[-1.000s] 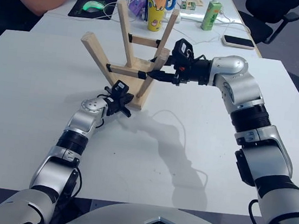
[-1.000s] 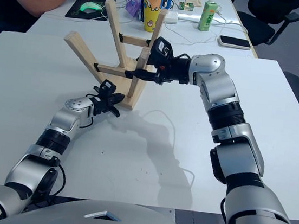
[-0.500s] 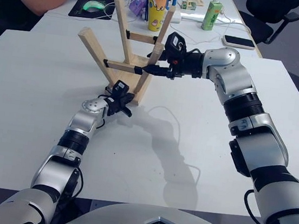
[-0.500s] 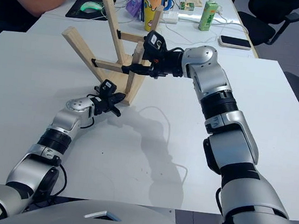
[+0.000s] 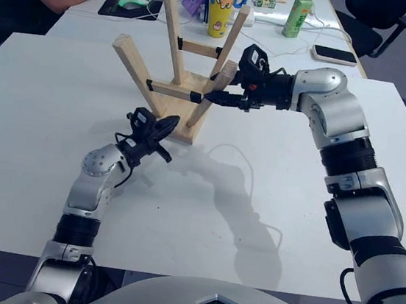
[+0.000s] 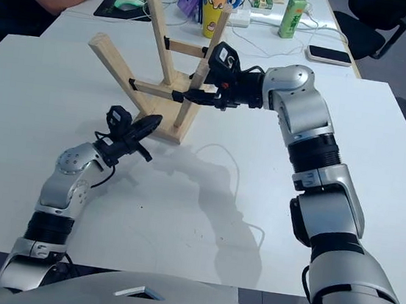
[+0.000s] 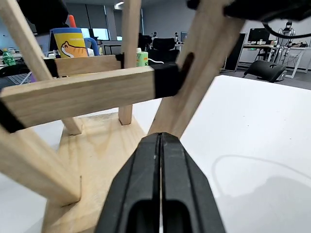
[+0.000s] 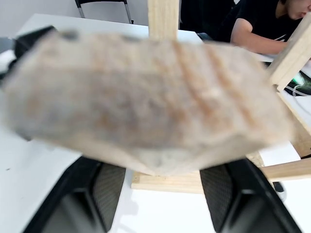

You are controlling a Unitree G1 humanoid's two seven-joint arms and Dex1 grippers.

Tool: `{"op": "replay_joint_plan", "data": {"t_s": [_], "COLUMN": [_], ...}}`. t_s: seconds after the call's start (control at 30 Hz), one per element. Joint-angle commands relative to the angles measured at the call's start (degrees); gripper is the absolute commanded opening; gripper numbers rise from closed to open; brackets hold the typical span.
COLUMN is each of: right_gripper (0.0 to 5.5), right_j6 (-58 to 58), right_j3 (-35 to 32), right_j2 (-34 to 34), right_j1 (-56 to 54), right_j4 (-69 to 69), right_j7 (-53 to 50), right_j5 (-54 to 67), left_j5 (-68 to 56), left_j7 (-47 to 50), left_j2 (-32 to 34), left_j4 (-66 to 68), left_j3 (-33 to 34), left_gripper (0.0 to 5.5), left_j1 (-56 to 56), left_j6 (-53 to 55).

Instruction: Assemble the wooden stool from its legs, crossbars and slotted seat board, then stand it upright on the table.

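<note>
The stool (image 5: 177, 93) is put together but sits the wrong way up on the table (image 5: 46, 103). Its seat board (image 5: 180, 116) is down on the surface and its legs point up and away from me, two leaning toward my left and two toward my right.

My right gripper (image 5: 228, 96) comes in from my right side and is clamped across the nearest leg (image 5: 211, 101), up toward its free end. That leg's long axis runs from the seat board up and to my right, so my fingers cross it roughly square.

My left gripper (image 5: 167, 127) has its fingers (image 7: 146, 184) pressed together with nothing between them. Its tip is just beside the near edge of the seat board, some way above the table and pointing at the foot of the held leg.

So the right arm has the stool, while the left is the one nearer the seat. As I judge it, turning the stool over will pivot about the seat edge next to my left gripper.

I count one seat board, four legs and two crossbars: the nearer crossbar (image 5: 175, 91) and the farther crossbar (image 5: 198, 48). There may be more crossbars hidden behind the legs. From this angle I cannot quite tell whether the seat lies flat or is tipped onto one edge.
</note>
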Motion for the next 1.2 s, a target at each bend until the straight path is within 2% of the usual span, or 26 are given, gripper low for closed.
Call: {"op": "replay_joint_plan", "data": {"t_s": [0.03, 0.2, 0.4, 0.7, 1.03, 1.2], "right_gripper": [2.06, 2.06, 2.06, 2.06, 2.06, 2.06], "right_j6": [7.85, 12.41, 18.58, 22.58, 21.58, 17.14], "right_j3": [0.95, 0.18, 0.09, 1.22, 2.54, 5.46], "right_j2": [-3.83, -8.60, -14.71, -14.29, -14.66, -12.56], "right_j1": [4.22, 5.69, 13.12, 18.67, 18.01, 11.81], "right_j4": [-4.14, -12.09, -26.40, -34.33, -32.37, -22.17], "right_j7": [4.03, 6.25, 5.78, 1.02, 1.47, 4.97], "right_j5": [0.23, 1.29, 3.69, 5.71, 5.72, 3.00], "left_j5": [-0.57, -0.11, -0.33, 3.38, 4.79, 7.15], "left_j7": [-0.47, -0.51, 0.82, 1.15, 8.57, 8.77], "left_j2": [1.14, 1.69, 0.44, 0.91, -2.53, -0.70], "left_j4": [0.61, -1.13, -3.86, -1.21, 3.54, 5.73], "left_j3": [1.13, 0.30, -1.45, -7.36, -4.96, -8.18], "left_gripper": [0.00, 0.00, 0.00, 0.00, 0.00, 0.00], "left_j1": [1.72, 3.95, 7.67, 6.58, 3.34, 4.41], "left_j6": [0.16, 0.81, 2.70, 7.57, 10.41, 17.91]}}
